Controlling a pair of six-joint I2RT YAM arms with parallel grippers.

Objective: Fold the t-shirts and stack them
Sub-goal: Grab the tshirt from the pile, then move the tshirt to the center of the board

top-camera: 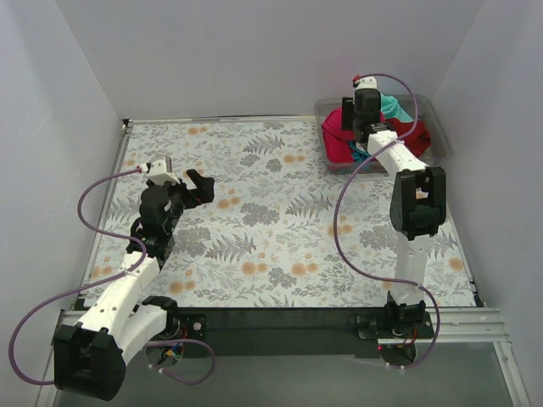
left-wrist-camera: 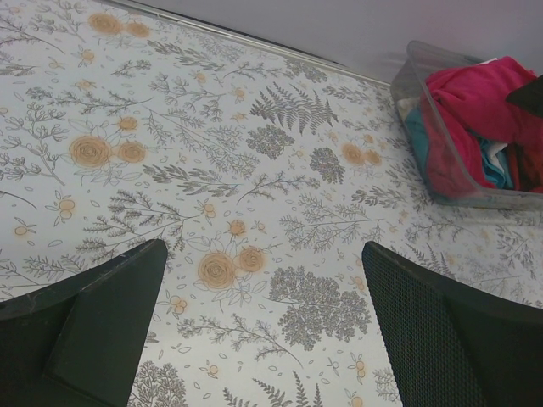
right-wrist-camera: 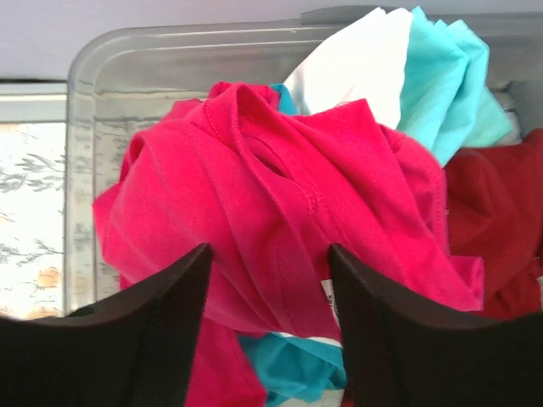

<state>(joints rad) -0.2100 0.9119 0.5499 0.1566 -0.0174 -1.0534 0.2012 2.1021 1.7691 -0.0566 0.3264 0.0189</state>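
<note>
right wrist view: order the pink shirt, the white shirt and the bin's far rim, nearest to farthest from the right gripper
1. magenta-pink t-shirt, bunched between the fingers of the right gripper
2. white t-shirt, behind the pink one, upper middle
3. far rim of the clear plastic bin, beyond the shirts, along the top

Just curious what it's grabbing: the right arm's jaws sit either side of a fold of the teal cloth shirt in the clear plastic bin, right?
Not teal: the right wrist view shows the jaws either side of a fold of the bright magenta-pink cloth shirt; the rest holds.
</note>
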